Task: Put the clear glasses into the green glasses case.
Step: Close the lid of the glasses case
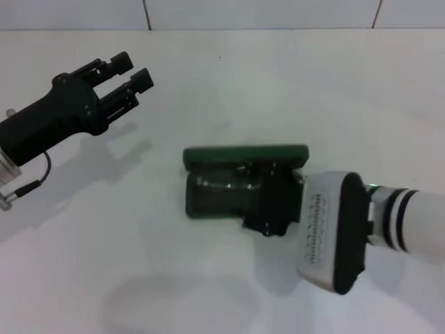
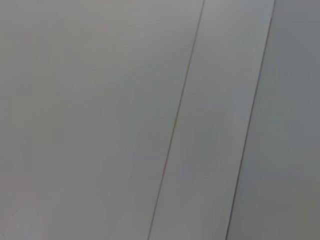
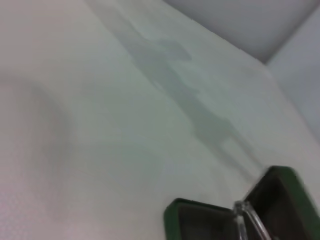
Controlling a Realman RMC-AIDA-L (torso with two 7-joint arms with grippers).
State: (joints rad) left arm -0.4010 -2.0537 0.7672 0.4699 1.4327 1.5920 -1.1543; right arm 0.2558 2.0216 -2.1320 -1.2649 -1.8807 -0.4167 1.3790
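Observation:
The green glasses case [image 1: 208, 205] lies open in the middle of the white table, its lid standing up along the far side. The clear glasses [image 1: 224, 184] show as faint glints inside it. My right gripper [image 1: 271, 203] hangs over the case's right end, covering that part of the case and the glasses. In the right wrist view the case's silvery metal hinge shows between its two green halves [image 3: 172, 212]. My left gripper [image 1: 133, 72] is held above the table at the far left, open and empty, well away from the case.
The white table [image 1: 229, 83] runs back to a tiled wall [image 1: 264, 12] along the far edge. The left wrist view shows only grey tiled wall [image 2: 100, 120].

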